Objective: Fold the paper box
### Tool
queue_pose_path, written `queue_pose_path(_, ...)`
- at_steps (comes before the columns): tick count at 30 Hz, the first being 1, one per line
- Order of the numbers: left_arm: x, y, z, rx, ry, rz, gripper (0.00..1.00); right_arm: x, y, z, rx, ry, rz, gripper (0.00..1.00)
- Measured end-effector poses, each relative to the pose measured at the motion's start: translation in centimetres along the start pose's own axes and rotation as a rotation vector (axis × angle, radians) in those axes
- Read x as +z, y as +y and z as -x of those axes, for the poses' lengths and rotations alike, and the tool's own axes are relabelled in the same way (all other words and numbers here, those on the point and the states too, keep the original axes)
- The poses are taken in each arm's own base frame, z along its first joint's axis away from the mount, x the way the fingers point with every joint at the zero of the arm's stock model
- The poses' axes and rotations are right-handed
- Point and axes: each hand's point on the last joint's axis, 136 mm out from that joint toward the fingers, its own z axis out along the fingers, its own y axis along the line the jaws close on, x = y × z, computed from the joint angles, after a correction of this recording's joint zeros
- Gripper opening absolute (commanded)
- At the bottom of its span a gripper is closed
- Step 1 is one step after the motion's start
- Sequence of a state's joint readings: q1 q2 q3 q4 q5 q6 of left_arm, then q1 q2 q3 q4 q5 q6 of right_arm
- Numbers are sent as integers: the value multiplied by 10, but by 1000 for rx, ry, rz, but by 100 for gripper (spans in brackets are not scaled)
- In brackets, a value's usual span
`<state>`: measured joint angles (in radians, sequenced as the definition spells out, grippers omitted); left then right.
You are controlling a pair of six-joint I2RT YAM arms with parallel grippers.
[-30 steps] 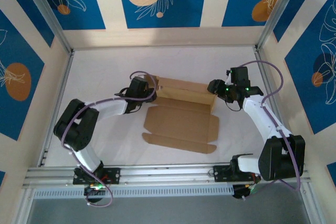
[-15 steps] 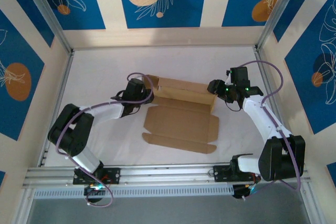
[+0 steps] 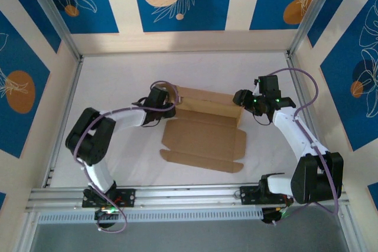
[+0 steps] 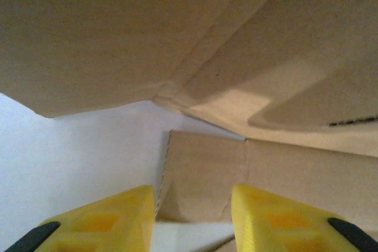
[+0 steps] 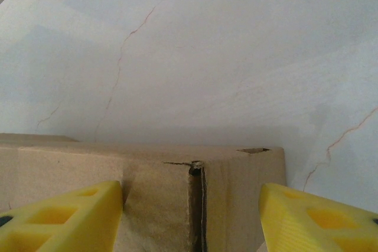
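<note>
Paper box [image 3: 204,137] lies near the middle of the white table [image 3: 118,69], half folded: its far panel stands up as a low wall, and the near panel with its side tabs lies flat. The left gripper [image 3: 169,102] is at the wall's left end. In its wrist view the yellow fingers [image 4: 118,216] stand apart with a flat cardboard tab in view between their tips, pinching nothing, under an overhanging flap [image 4: 118,39]. The right gripper [image 3: 240,98] is at the wall's right end, spread wide over the folded corner [image 5: 195,169]. Whether its fingers [image 5: 77,216] touch the cardboard I cannot tell.
</note>
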<state>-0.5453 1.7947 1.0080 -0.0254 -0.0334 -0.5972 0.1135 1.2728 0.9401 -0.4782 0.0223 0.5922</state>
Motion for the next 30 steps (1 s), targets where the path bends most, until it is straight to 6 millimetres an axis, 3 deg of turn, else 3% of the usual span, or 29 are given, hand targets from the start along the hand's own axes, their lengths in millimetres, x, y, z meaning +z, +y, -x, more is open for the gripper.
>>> queue_pose_path(10,12,-7,16,38,10,11,45,1,4,-3,-14,7,3,63)
queue_pose_path(19,21,7,9,61,28,68,64,2,7,-5,-32,11,7,63)
queue_pose_path(24,22,10,13,79,4,85,65,2,9,-7,-43,16,11,63)
queue_pose_path(30,30,4,17,62,-1,24,57,2,10,-8,-45,18,13,63)
